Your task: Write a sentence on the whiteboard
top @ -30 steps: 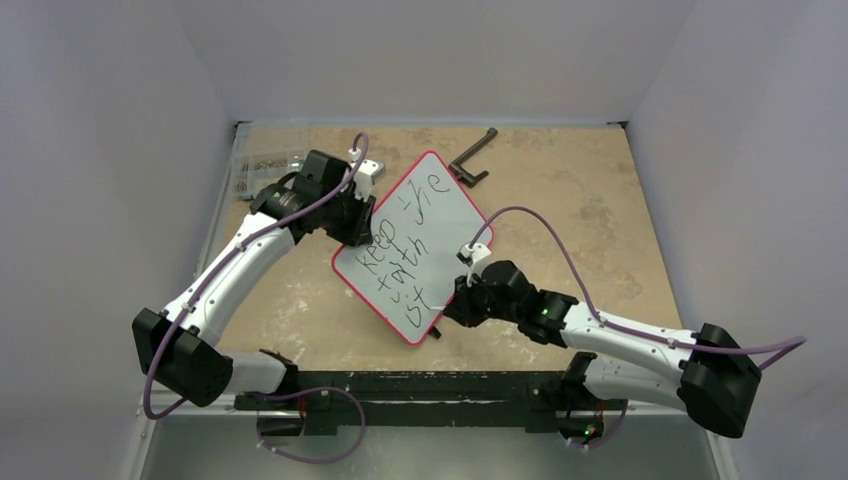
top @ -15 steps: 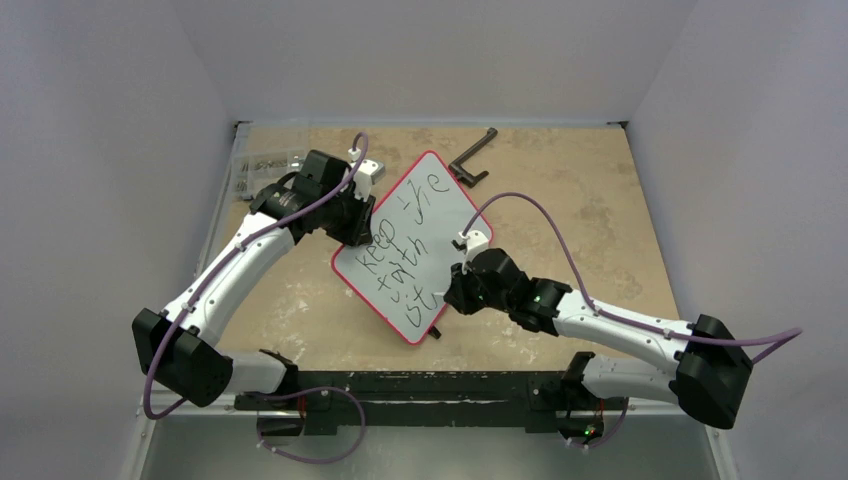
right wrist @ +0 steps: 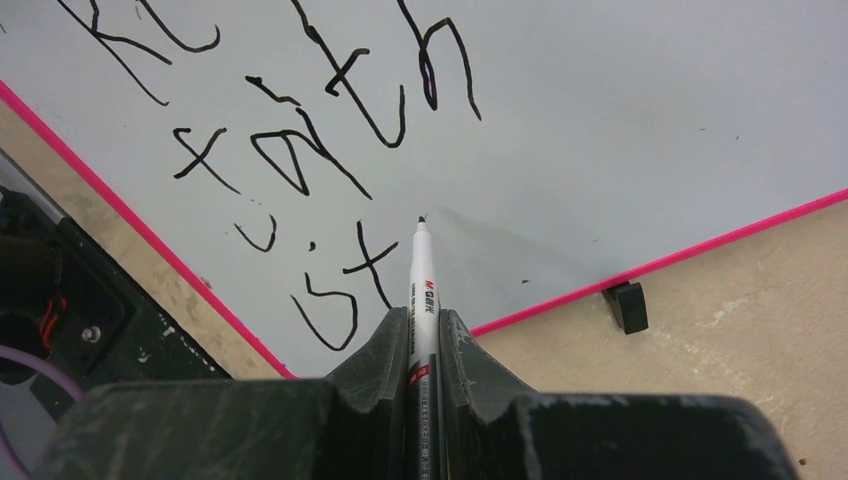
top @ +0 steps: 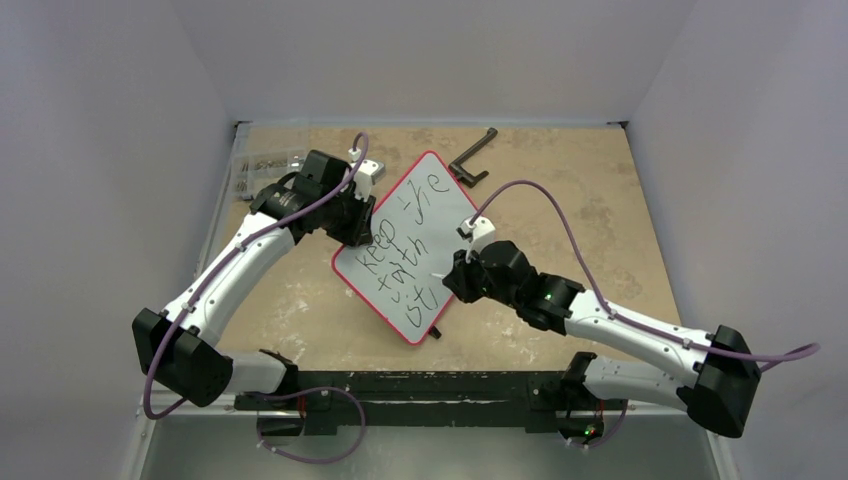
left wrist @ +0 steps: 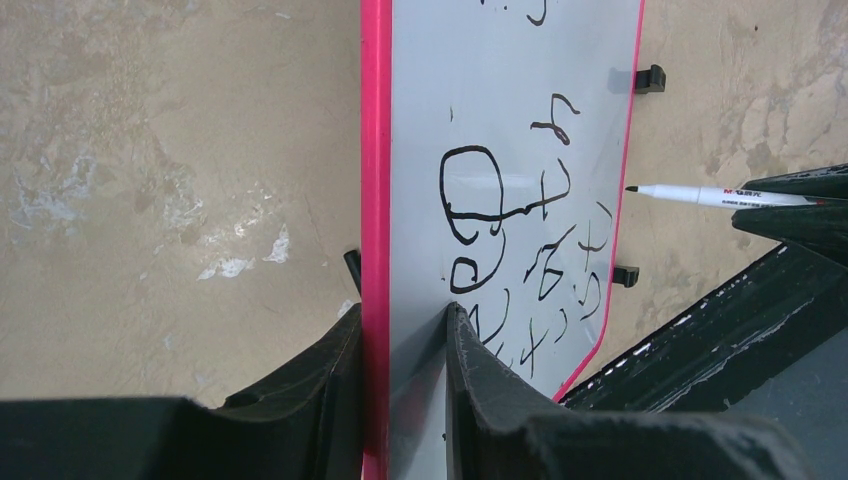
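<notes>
The whiteboard [top: 440, 215], pale grey with a red rim, lies tilted on the tan table. The sentence [top: 400, 255] is black handwriting reading "keep the", "faith" and "st" in three lines, and it also shows in the right wrist view [right wrist: 340, 120]. My left gripper [top: 358, 228] is shut on the board's left rim [left wrist: 376, 200], one finger on each side. My right gripper [top: 455, 280] is shut on a white marker [right wrist: 423, 290]. The marker's tip sits just right of the "st", lifted clear above the surface. The marker also shows in the left wrist view [left wrist: 720, 196].
A black L-shaped tool [top: 473, 157] lies beyond the board's far corner. A clear packet of small parts [top: 265, 162] sits at the far left. Small black feet [right wrist: 627, 305] stick out from the board's edge. A black rail [top: 420, 385] runs along the near edge.
My right gripper has moved up the board, away from the near edge, with the marker. The writing still ends at "st". The left gripper and the board have not moved.
</notes>
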### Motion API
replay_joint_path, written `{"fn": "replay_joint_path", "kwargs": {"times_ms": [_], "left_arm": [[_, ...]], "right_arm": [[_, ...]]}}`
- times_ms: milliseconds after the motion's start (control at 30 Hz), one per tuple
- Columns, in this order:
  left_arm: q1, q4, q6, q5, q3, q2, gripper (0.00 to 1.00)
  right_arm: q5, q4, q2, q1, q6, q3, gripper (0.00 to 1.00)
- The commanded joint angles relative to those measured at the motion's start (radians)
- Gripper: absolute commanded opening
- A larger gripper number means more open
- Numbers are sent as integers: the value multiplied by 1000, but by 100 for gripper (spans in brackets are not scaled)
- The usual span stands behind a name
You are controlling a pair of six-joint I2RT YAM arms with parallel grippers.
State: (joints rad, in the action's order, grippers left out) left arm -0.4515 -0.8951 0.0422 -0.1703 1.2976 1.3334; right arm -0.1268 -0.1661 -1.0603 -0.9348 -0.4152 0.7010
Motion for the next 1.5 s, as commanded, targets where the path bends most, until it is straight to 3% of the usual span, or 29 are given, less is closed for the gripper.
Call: {"fn": "replay_joint_path", "kwargs": {"times_ms": [0,667,1467], "left_arm": [[16,-35,-87,218,-9,6,0],[17,-35,-87,215,-9,5,0],[16,-36,-86,218,-7,3,0]], "right_arm": [[-30,42,0,3,24,4,0],[-12,131,-92,13,33,-35,0],[35,19,-5,13,-113,-181,0]]}}
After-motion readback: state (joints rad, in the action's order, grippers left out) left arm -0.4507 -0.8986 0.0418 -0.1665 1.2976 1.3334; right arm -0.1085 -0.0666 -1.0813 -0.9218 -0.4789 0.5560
